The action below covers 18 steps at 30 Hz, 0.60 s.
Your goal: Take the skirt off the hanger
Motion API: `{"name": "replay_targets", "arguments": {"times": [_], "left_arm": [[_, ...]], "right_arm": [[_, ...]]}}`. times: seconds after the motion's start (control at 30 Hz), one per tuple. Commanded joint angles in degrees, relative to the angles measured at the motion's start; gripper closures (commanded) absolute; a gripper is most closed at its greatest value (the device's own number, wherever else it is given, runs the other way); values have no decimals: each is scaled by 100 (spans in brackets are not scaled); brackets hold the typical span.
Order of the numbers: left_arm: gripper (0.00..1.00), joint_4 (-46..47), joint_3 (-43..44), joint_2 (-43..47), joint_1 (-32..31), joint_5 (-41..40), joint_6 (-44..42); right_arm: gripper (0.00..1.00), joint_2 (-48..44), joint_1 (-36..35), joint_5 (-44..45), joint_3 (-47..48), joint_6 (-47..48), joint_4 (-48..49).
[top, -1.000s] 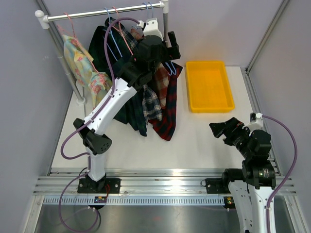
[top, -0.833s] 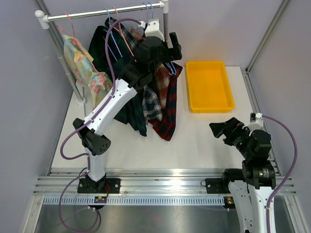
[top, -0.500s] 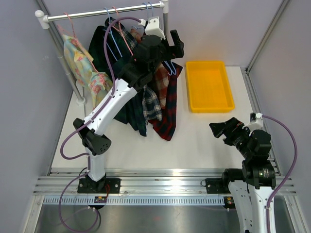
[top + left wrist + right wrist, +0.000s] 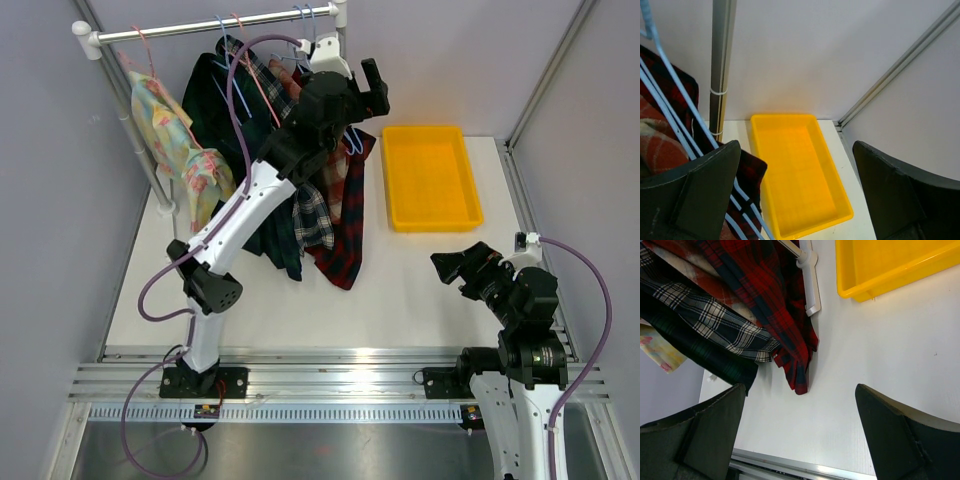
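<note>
Several skirts hang from blue hangers [image 4: 232,75] on the rack rail [image 4: 215,24]. The rightmost is a red plaid skirt [image 4: 345,215], its hem resting on the table. It also shows in the left wrist view [image 4: 660,145] with its blue hanger [image 4: 675,115], and in the right wrist view [image 4: 775,305]. My left gripper [image 4: 368,88] is raised beside the rack's right post, open and empty [image 4: 800,200], just right of the hanger wires. My right gripper [image 4: 455,268] is open and empty [image 4: 800,440], low over the table's right side, facing the skirts.
A yellow tray [image 4: 430,178] lies at the back right of the table, also in the left wrist view [image 4: 795,170]. The rack post [image 4: 720,65] and its white foot [image 4: 807,275] stand beside the red skirt. A floral garment [image 4: 175,135] hangs at the rack's left end.
My left arm has lifted and swung its gripper up and to the right, farther away from the rack's right post. The right arm has not moved.
</note>
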<state>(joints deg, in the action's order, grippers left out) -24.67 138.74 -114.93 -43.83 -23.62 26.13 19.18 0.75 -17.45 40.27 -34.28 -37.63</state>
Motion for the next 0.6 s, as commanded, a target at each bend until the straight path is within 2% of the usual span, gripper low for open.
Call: {"name": "replay_targets", "arguments": {"times": [0.0,0.13,0.3,0.43,0.57], "left_arm": [[1,-275,92,-266,94,-451,182],[1,-477,118,-345,252,-407,331],[1,-934,-4,-179,340,-1047,437],[1,-970,-478,190,384,-1382,402],[1,-690,-944,576,384,-1217,226]], "right_arm": [[0,-11,-31,5,77,88,62],[0,-19,-31,-4,69,80,71],[1,-20,-31,5,42,80,80],[1,-11,-31,-4,25,71,106],[1,-11,-31,-12,-2,71,124]]}}
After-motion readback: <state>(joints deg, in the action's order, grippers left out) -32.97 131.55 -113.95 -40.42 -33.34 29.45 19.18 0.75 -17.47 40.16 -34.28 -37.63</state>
